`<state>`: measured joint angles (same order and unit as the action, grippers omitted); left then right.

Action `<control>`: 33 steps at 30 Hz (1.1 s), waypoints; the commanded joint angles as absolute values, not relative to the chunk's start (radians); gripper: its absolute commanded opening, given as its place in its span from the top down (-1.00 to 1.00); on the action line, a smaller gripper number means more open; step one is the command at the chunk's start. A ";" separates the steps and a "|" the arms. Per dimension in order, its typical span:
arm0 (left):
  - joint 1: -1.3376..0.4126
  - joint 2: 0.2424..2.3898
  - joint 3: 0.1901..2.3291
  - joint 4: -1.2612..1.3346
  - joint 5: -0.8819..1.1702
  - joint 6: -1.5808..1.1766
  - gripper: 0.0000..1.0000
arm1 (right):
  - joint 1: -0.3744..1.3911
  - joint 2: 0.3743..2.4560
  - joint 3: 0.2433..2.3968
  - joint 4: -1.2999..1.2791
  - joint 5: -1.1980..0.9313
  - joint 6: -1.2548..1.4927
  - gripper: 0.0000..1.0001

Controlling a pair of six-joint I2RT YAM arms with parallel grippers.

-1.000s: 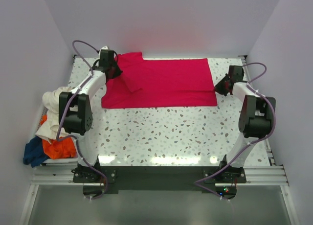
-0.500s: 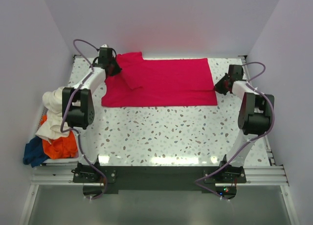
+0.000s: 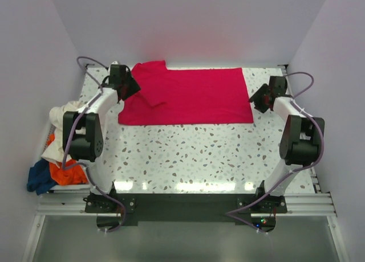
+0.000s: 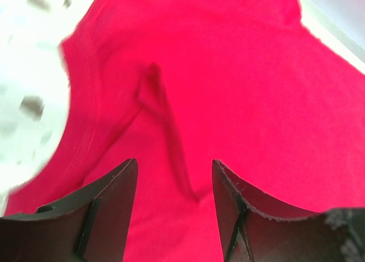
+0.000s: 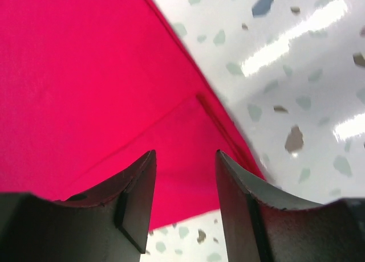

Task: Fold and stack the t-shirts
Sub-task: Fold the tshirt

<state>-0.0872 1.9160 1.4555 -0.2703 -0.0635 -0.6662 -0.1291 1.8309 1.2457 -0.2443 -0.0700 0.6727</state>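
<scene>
Two grippers: you have one at each end of the crimson shirt point(image 3: 194, 99), on the far side of the table point(image 3: 188, 154).
crimson shirt: spread flat along the far edge, with its left sleeve folded inward over the body.
left gripper point(image 3: 132, 86): fingers apart over the sleeve end by the far left corner, gripping nothing.
right gripper point(image 3: 256, 100): fingers apart over the shirt's near right corner, gripping nothing.
other shirts: cream shirt point(image 3: 60, 117), orange shirt point(image 3: 68, 172) and dark blue shirt point(image 3: 39, 179) are heaped at the left edge.
</scene>
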 commanded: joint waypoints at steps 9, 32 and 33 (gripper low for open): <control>-0.090 1.695 1.091 -0.143 -0.090 -0.817 -0.04 | -0.015 1.695 1.111 -0.250 -0.003 0.658 0.07; -0.083 1.802 1.034 -0.371 -0.365 -0.965 0.27 | -0.021 1.799 1.065 -0.302 0.104 0.696 0.14; -0.083 1.798 1.028 -0.374 -0.368 -0.966 0.28 | -0.023 1.795 1.065 -0.314 0.103 0.698 0.14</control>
<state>-0.0875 1.7931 1.0431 -0.2745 -0.2806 -0.9436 -0.0067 1.8168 1.0893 -0.2478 0.0334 0.6903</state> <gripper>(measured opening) 0.365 0.429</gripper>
